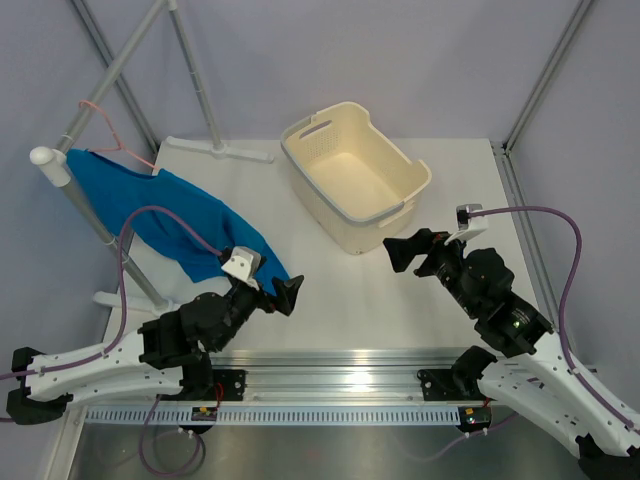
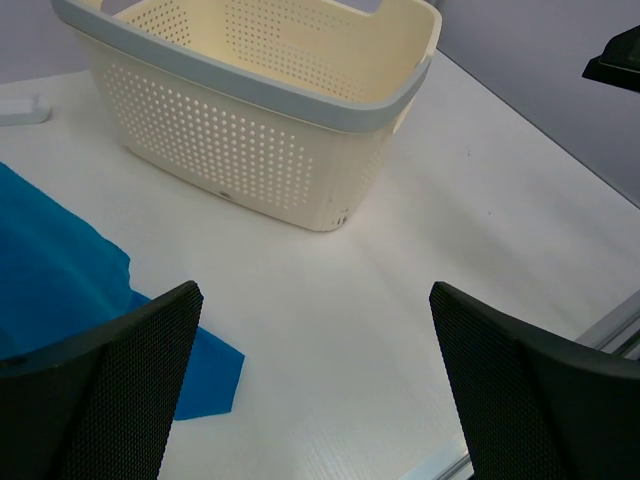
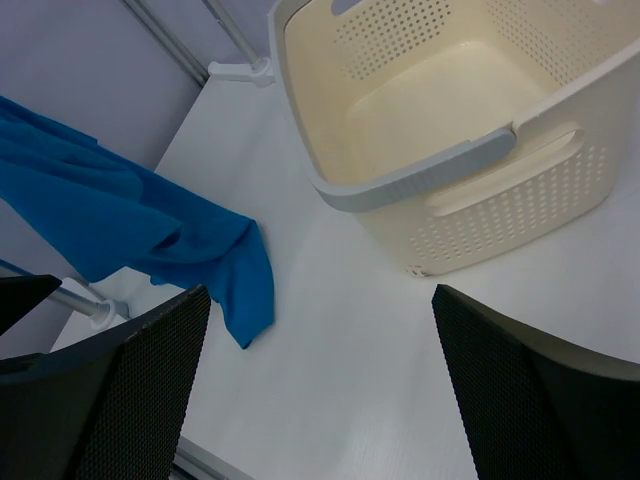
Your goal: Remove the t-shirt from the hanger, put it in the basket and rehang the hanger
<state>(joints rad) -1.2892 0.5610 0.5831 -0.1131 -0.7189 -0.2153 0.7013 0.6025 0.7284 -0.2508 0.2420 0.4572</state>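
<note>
The t-shirt [image 1: 170, 215] is being carried by the hanger [image 1: 113, 128] on the rack at far left. Its long axis is slanting down toward the near right, with the hem trailing onto the table [image 1: 330, 300]. The left gripper [image 1: 283, 293], spread and empty, is being held just beside that hem. The right gripper [image 1: 405, 250], likewise spread and empty, is being held well apart.

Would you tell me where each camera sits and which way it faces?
Top external: above, behind the bases, looking down on the table; left gripper and right gripper show.
Left wrist: on the left arm, facing the basket; own fingers.
Right wrist: on the right arm, facing basket and t-shirt; own fingers.
All share basket and t-shirt.
</note>
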